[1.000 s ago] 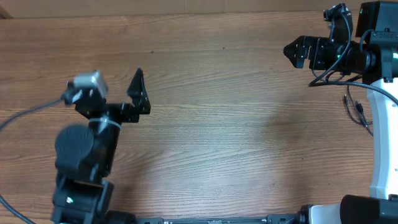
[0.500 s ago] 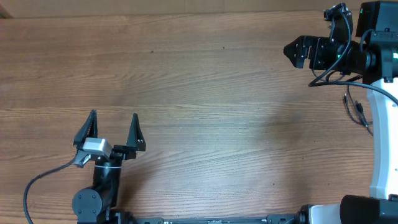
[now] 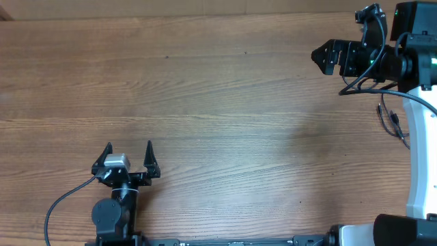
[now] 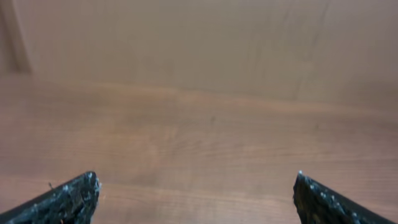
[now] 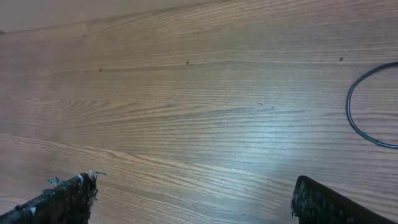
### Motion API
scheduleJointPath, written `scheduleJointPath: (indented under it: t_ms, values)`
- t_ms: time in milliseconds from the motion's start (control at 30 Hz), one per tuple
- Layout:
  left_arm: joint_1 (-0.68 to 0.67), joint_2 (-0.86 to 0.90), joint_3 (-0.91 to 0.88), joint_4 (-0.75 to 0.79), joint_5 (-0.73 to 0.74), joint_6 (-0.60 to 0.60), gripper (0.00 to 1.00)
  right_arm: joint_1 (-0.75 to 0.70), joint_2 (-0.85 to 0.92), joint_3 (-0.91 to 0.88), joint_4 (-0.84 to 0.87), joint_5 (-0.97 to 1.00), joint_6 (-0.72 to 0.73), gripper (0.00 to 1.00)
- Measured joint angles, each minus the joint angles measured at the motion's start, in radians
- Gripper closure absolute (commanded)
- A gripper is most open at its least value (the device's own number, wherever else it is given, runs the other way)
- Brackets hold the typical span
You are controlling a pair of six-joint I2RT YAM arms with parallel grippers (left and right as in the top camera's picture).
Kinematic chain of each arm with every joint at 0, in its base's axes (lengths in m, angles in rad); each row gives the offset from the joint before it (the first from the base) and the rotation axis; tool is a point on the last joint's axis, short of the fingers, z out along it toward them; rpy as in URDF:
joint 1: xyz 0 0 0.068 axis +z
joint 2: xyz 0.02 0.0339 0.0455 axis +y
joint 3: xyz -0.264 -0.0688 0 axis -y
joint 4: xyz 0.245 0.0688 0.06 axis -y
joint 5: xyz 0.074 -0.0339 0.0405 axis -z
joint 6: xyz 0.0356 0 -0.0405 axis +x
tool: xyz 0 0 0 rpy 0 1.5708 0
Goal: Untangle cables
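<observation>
A thin black cable point(image 3: 392, 121) with small plug ends lies at the right edge of the table, beside the right arm's white base. A thin black loop of cable point(image 5: 349, 109) shows at the right edge of the right wrist view, on the wood. My right gripper point(image 3: 318, 57) hangs over the far right of the table, open and empty, as the right wrist view point(image 5: 194, 180) also shows, and is apart from both. My left gripper point(image 3: 128, 149) is at the near left, open and empty, over bare wood in the left wrist view point(image 4: 196, 177).
The wooden table point(image 3: 225, 116) fills the overhead view. The left arm's grey wire point(image 3: 65, 201) curves off the near left edge. The right arm's thicker black wires point(image 3: 358, 85) hang by its wrist. A pale wall point(image 4: 186, 37) stands beyond the far edge.
My left arm has drawn back toward the near edge, its open gripper now pointing away from it. The right arm has not moved.
</observation>
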Motion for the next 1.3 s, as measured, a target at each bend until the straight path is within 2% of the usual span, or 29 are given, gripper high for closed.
scheduleJointPath:
  t_ms: [267,1300]
  values:
    - [0.000,-0.001,0.000,-0.004,-0.031,0.055,0.00,0.000,0.000,0.000,-0.001,0.000,0.000,0.00]
    - [0.000,-0.001,0.000,-0.004,-0.034,0.056,0.00,0.000,0.000,0.000,-0.001,0.000,0.000,0.00]
